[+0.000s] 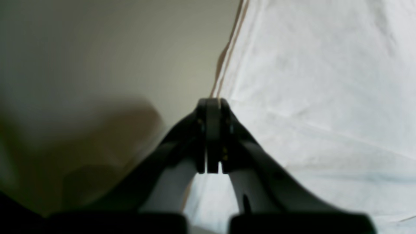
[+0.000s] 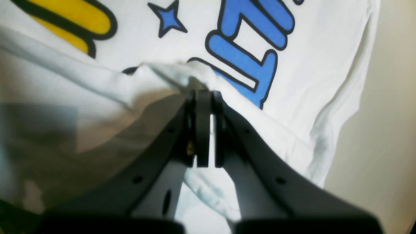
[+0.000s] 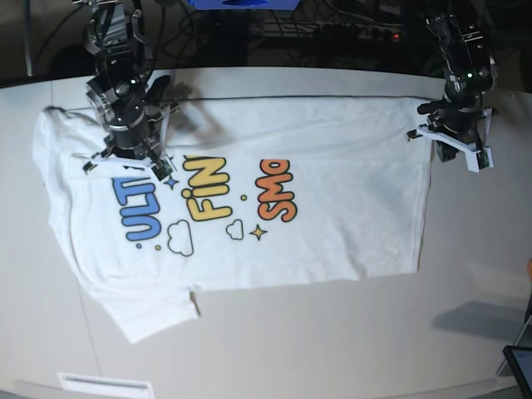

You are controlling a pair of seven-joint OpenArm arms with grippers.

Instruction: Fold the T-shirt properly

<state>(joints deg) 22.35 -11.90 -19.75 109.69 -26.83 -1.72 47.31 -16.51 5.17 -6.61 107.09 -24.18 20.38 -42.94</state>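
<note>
As I read the overhead view, the large white short-sleeved cotton T-shirt [image 3: 316,224] lies spread print-up across the pale beige table [image 3: 332,349], its length running across the view. The cartoon lettering shows in blue [image 3: 145,212], yellow [image 3: 208,195] and orange [image 3: 278,189], with small clouds and stars beside it. One short sleeve [image 3: 154,307] points toward the near edge of the table.

I see the right hand [image 2: 204,94] pinched tight on a raised, bunched fold of white cloth just beside the blue lettering [image 2: 247,48]; a blue star [image 2: 168,18] and a yellow letter [image 2: 73,19] lie beyond it. The fabric rises in a small ridge at the fingertips.

I see the left hand [image 1: 213,102] likewise clamped together, its tips meeting the shirt's edge [image 1: 227,61], where plain white cloth [image 1: 325,81] borders bare table [image 1: 130,48]. In the overhead view this hand [image 3: 453,141] sits at the shirt's far corner, well apart from the other.
</note>
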